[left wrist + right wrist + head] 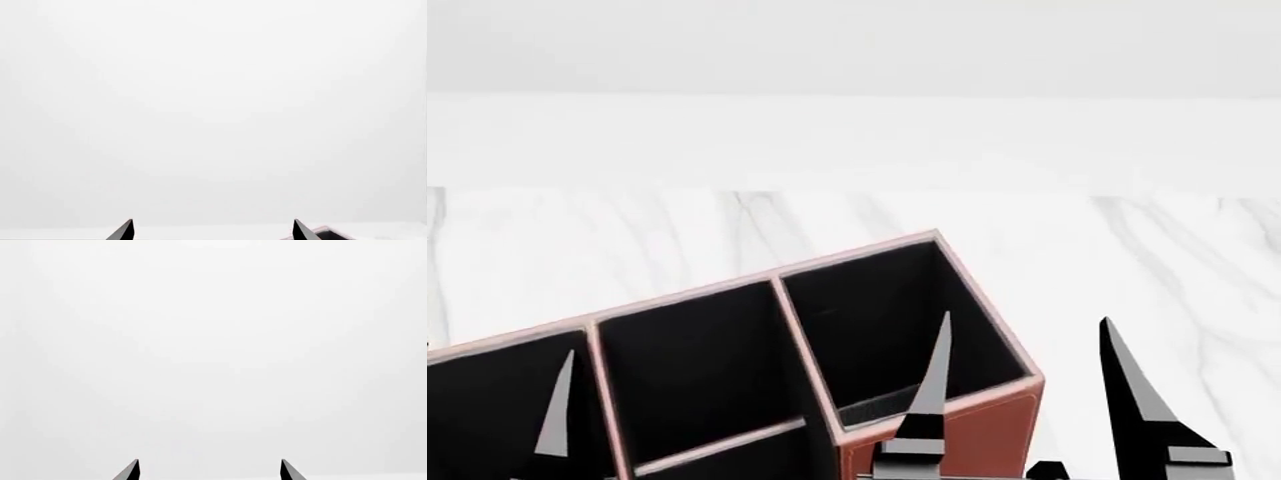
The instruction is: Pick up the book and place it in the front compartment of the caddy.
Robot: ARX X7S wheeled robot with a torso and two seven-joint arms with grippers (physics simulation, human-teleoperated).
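Caddy (988, 420) fills the lower edge, cropped, behind both tools' tips.

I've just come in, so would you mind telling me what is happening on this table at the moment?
Nothing is being held. In the head view the right gripper is open, its fingers raised beside the end of the brown caddy, which sits on the marble table. Only one finger of the left gripper shows there; its wrist view shows both tips apart. The book is not in view, and the visible compartments look empty.
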